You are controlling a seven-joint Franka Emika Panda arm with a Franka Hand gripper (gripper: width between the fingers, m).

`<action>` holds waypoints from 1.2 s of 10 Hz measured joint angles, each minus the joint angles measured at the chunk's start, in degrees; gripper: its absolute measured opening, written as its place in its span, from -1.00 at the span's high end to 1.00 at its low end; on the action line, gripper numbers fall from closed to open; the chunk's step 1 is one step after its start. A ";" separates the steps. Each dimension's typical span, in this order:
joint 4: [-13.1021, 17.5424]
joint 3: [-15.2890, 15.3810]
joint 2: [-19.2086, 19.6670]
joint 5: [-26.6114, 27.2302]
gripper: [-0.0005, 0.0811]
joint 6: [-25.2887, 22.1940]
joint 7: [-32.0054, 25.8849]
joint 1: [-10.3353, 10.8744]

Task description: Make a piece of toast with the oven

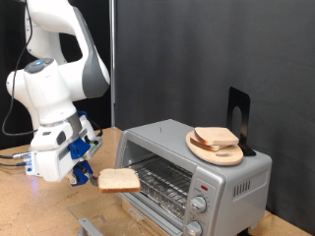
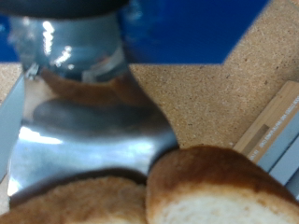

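My gripper [image 1: 92, 176] is shut on one edge of the piece of toast [image 1: 119, 179], a pale slice with a brown crust. It holds the slice flat in the air just in front of the oven [image 1: 221, 182], at the exterior view's left of its mouth. The silver oven stands with its glass door dropped open and the wire rack [image 1: 162, 182] showing. In the wrist view a shiny metal finger [image 2: 84, 131] fills the frame, blurred, with the toast [image 2: 215, 187] right at its tip.
A wooden plate [image 1: 202, 149] with two more bread slices rests on the oven's top, in front of a black stand [image 1: 238, 113]. Two knobs [image 1: 198, 205] sit on the oven's front panel. The table [image 1: 30, 211] is cork-brown.
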 joint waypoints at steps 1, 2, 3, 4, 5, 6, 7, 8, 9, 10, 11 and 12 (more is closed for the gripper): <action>-0.03 0.40 0.80 0.00 0.03 0.93 0.60 0.00; -0.03 0.39 0.79 0.00 0.03 0.86 0.50 -0.04; 0.11 0.42 0.83 -1.61 0.03 0.09 1.09 -0.07; 0.48 0.72 1.02 -3.96 0.03 -0.75 2.72 -0.07; 1.13 1.37 1.45 -6.03 0.03 -1.18 4.31 0.01; 1.92 2.21 1.90 -6.49 0.03 -1.14 4.85 0.20; 2.70 3.06 2.16 -6.45 0.03 -0.94 4.86 0.55; 3.47 3.90 2.34 -6.36 0.03 -0.81 4.69 1.00; 4.02 4.64 2.45 -6.35 0.03 -0.70 4.40 1.56; 4.32 5.41 2.46 -7.01 0.03 -0.50 4.04 2.00; 4.41 6.23 2.46 -9.20 0.03 -0.26 3.93 2.36; 4.42 7.09 2.46 -12.58 0.03 -0.11 4.21 2.52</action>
